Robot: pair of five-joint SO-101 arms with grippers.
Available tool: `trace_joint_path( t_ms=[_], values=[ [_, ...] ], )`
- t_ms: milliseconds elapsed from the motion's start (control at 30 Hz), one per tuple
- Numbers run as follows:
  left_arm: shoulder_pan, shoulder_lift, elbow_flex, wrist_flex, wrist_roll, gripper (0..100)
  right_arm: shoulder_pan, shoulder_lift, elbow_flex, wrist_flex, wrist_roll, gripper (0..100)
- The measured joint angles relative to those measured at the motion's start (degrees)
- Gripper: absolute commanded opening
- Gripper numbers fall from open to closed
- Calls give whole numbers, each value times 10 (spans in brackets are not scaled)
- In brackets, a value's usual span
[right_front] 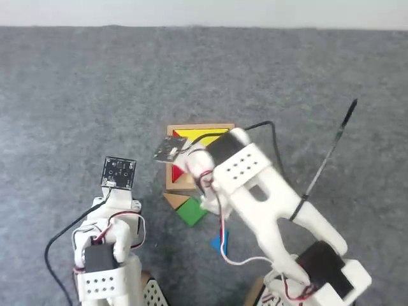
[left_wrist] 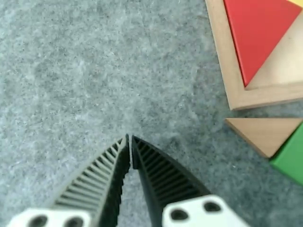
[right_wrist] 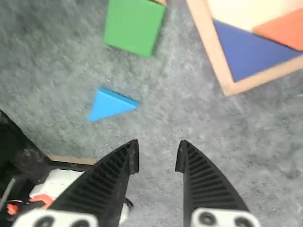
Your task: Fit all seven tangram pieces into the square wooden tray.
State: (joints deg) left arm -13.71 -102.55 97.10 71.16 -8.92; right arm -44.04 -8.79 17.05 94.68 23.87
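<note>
- Tray (right_front: 201,127) is being occupied by a red piece (left_wrist: 258,33).
- Green square (right_wrist: 134,26) is being seen outside it.
- Left gripper (left_wrist: 130,138) is being held pressed together, right gripper (right_wrist: 157,152) spread.

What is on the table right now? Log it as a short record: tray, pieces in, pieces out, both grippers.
tray: square wooden tray on grey carpet, partly filled
pieces in tray: yellow piece, red piece, dark blue piece, orange piece
pieces outside: green square, light blue triangle, wood-coloured triangle, all on the carpet near the tray
left gripper: shut, empty, over bare carpet
right gripper: open, empty, over carpet near the light blue triangle
</note>
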Motion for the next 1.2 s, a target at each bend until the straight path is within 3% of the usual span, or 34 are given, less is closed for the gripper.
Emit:
trace_joint_path(
  t_ms=[267, 700, 1067, 1200],
  values=[
    [-1, 0, 0, 0, 3, 12, -94, 4, 38, -107, -124, 139],
    [-2, 1, 0, 0, 4, 12, -98, 3, 55, -128, -135, 139],
    [-1, 1, 0, 0, 1, 12, 69, 4, -10, -51, -137, 139],
    [-1, 1, 0, 0, 1, 12, 106, 4, -11, 1, -81, 139]
  ],
)
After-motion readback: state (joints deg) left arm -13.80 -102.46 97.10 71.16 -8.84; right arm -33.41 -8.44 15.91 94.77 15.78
